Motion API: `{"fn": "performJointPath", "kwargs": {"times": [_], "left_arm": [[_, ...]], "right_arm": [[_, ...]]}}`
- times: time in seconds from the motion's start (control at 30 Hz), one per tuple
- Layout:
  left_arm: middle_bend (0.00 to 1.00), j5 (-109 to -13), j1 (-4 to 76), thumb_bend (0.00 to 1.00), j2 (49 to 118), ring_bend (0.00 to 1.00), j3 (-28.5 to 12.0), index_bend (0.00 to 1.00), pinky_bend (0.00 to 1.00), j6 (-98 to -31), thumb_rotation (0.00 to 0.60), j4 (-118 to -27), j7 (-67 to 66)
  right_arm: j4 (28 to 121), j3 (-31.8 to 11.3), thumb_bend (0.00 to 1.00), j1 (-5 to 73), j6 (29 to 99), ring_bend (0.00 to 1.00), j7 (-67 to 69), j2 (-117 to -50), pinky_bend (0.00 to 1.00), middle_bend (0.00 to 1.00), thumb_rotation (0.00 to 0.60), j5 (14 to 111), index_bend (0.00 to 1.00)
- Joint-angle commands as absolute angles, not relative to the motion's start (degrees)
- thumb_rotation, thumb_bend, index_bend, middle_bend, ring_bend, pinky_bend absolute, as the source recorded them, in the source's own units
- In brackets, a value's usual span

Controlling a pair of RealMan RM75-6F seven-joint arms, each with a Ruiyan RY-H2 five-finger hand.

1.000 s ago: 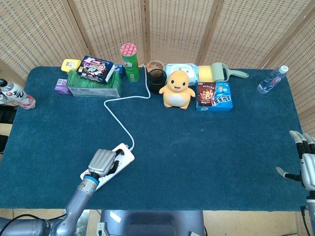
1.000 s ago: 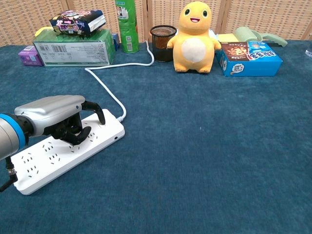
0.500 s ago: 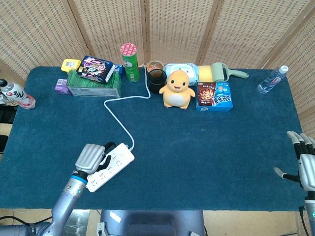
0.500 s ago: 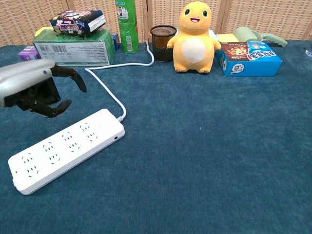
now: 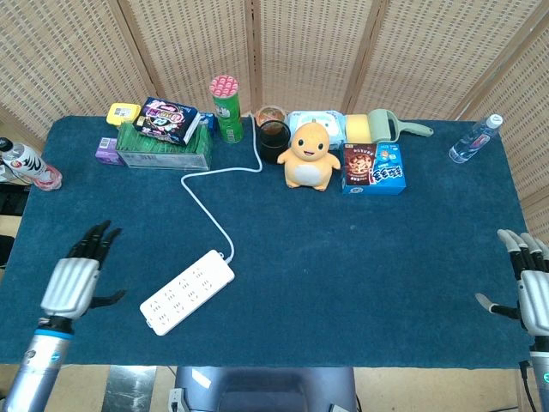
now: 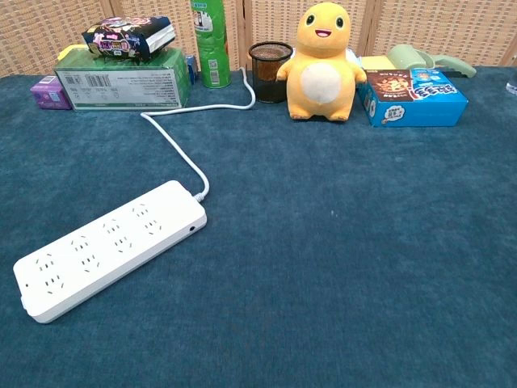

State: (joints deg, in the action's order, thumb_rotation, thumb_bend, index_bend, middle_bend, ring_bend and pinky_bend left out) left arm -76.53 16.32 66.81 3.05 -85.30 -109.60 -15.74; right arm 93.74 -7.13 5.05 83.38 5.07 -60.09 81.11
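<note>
Head view showed the left hand spread wide, holding nothing, near the table's front-left edge; best re-approached squarely over the power strip.

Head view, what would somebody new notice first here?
Probably the orange plush toy standing mid-back on the blue table, then the white power strip lying near the front left, its cord snaking back. Both hands, left hand and right hand, hover open at the edges.

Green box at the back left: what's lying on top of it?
On the green box lies a dark, colourful snack packet, tilted. A yellow item sits behind; what lies under the packet is covered.
</note>
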Motion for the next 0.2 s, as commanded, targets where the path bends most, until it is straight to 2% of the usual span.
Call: {"fn": "performJointPath", "kwargs": {"times": [0.03,0.2], "left_arm": [[0.00,-78.9,10.1,0.12,63.0,0.00,5.8,0.00,0.12,-90.9,0.600,-106.6,-8.7],[0.00,-78.2,6.9,0.12,61.3,0.00,6.1,0.00,0.11,-92.4,0.600,-105.4,-4.0]], "right_arm": [[93.8,-7.0,0.00,5.0,83.5,0.06,4.8,-60.1,0.00,0.09,0.600,81.3,0.06],[93.8,-7.0,0.00,5.1,83.8,0.06,4.0,-60.3,0.00,0.09,0.600,81.7,0.06]]}}
